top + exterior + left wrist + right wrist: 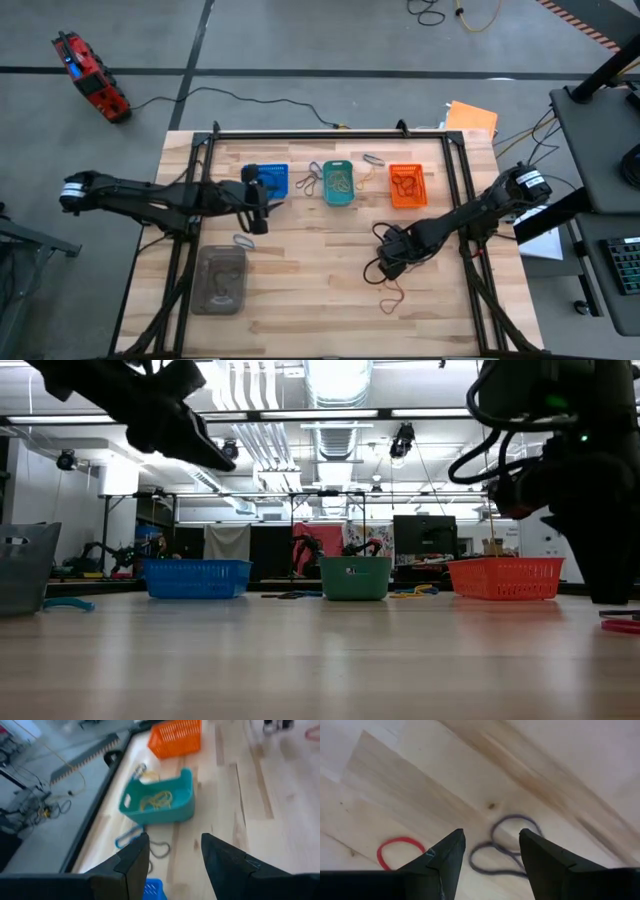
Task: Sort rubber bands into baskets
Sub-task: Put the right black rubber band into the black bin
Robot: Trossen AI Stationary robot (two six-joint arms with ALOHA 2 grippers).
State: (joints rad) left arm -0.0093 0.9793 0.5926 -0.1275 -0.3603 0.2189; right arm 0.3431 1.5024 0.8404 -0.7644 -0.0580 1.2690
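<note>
Grey, limp and feather-light, a twisted rubber band is lying on the wooden table beneath the right gripper, whose fingers are standing apart, empty. It probably needs pinching across one strand.

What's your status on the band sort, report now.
Left gripper open, over the blue basket. Right gripper open, empty, above a grey band and red band on the table. Nothing in the way.
</note>
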